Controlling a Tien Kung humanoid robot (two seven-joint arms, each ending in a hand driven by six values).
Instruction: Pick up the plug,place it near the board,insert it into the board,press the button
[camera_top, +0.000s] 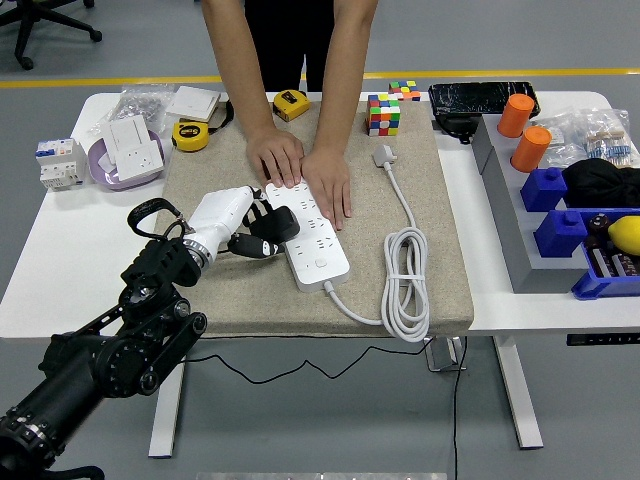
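One arm is in view, the left, coming in from the lower left; its robot hand is curled around the black plug, which sits at the left edge of the white board (whether the pins have entered a socket cannot be told). The board lies slantwise on a beige mat covering the middle of the white worktop. A button shows near the board's lower end, and a white cable leaves that end, coils to the right, and runs up to a white plug lying on the mat.

A person stands at the far side, with both hands flat, side by side, pressing on the board's upper end.

Other items: two yellow tape measures, one at the mat's upper left corner and one at its top edge; a colour cube at the top of the mat; white switch plates on a purple dish at far left; two orange cylinders and blue blocks on the right.
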